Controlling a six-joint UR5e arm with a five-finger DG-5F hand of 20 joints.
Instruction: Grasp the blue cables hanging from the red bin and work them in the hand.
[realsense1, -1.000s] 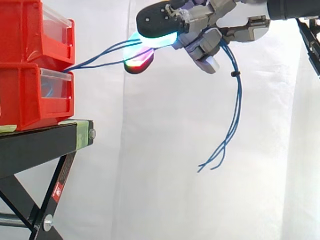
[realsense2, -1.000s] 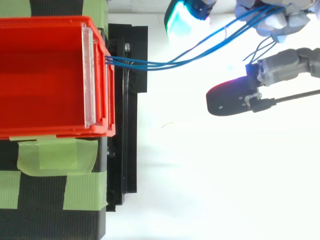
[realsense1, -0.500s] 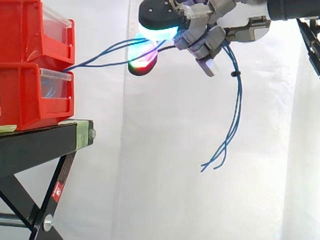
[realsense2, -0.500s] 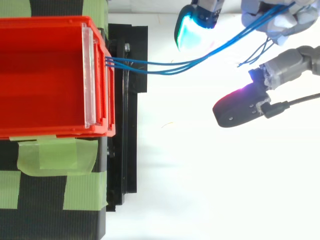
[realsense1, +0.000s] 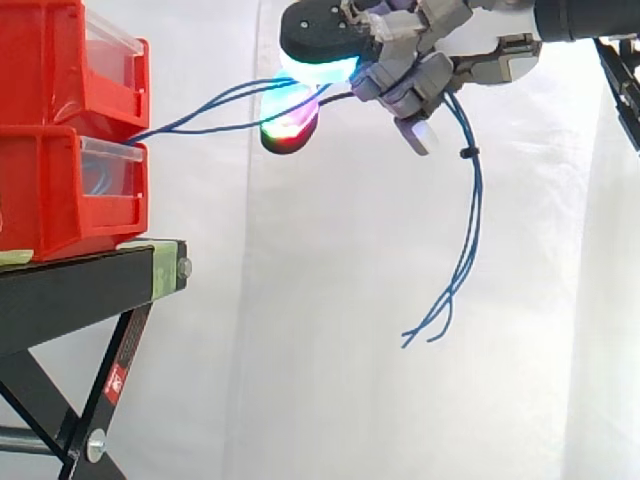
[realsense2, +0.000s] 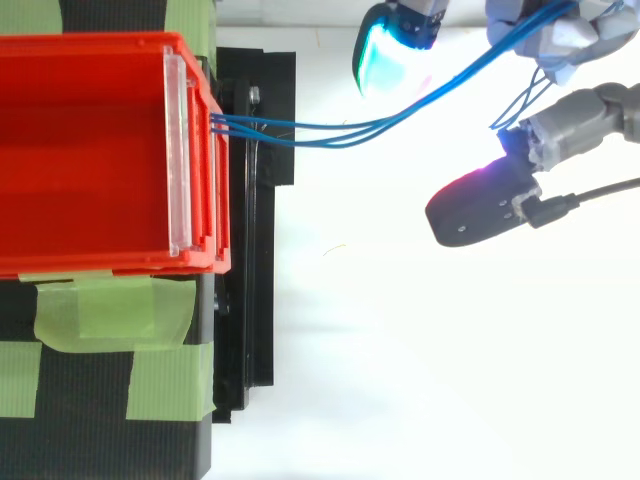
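Thin blue cables (realsense1: 205, 108) run from the front of the red bins (realsense1: 60, 130) up and to the right into the hand (realsense1: 420, 55). In the top view the same blue cables (realsense2: 330, 130) leave the red bin (realsense2: 90, 150) and rise toward the hand (realsense2: 560, 40) at the upper right. The hand is shut on the cables: curled fingers (realsense1: 410, 100) hold them high at the right of the bins. One glowing cyan fingertip (realsense1: 318, 60) and one red-green fingertip (realsense1: 288, 125) stick out left along the strands. The loose ends (realsense1: 455, 270) dangle below the hand.
The stacked red bins stand on a black stand (realsense1: 90, 280) with green tape (realsense2: 110, 310) on its top. A white curtain (realsense1: 350, 350) hangs behind. Open space lies below and right of the stand.
The hand has stayed almost in place with the cables. The dark thumb in the top view has moved right and down, and the dangling ends have swung a little.
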